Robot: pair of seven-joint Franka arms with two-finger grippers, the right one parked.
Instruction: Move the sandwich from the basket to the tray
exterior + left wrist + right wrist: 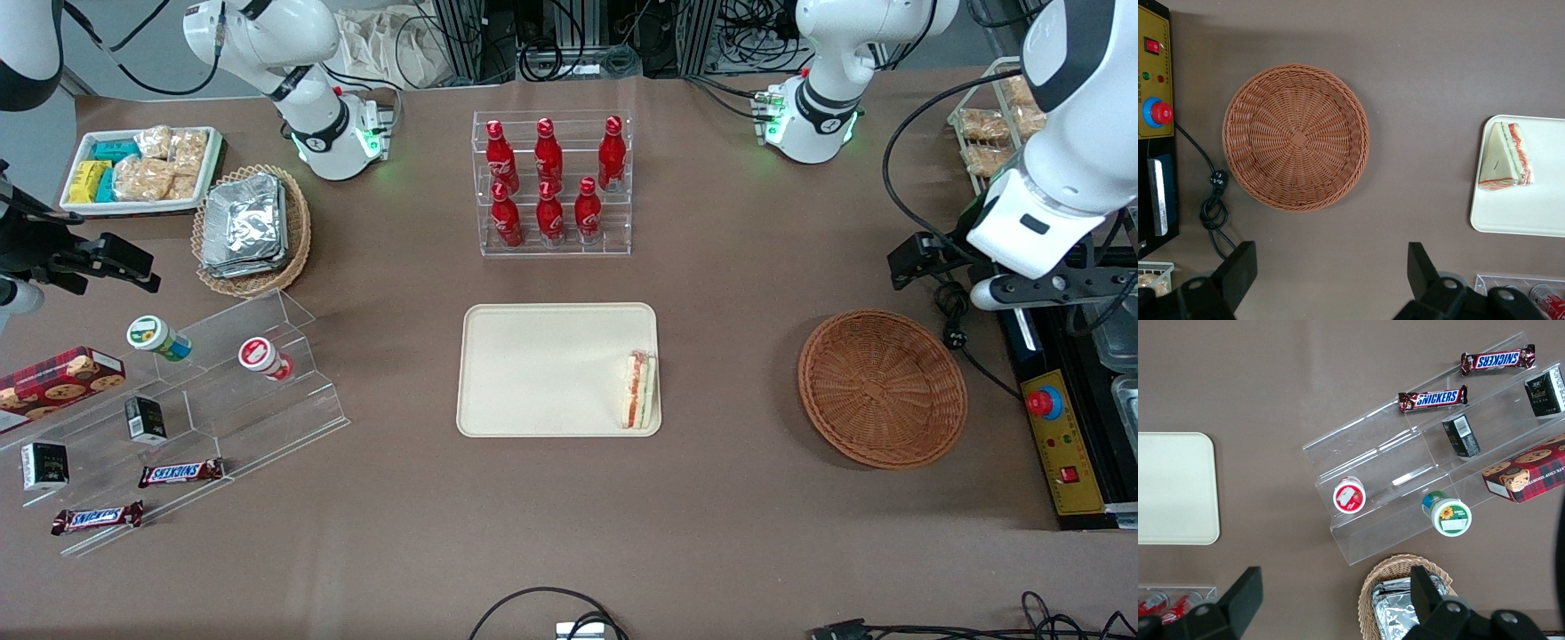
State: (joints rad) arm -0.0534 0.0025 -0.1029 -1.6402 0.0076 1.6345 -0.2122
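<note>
The sandwich [638, 389] [1505, 158], a pale wedge with orange-red and green filling, lies on the cream tray [542, 369] [1531, 213]. It rests by the tray's edge that faces the working arm's end. The round reddish-brown basket [882, 388] [1297, 137] holds nothing. My left gripper [1330, 257] [925, 258] hangs above the table, farther from the front camera than the basket. It is open wide, and only bare table shows between its fingers.
A clear rack of red bottles [551, 182] stands farther back than the tray. A yellow control box with a red stop button [1058, 427] and a black cable [1213, 200] lie beside the basket. Acrylic steps with snacks [178, 409] and a foil-pack basket [249, 227] sit toward the parked arm's end.
</note>
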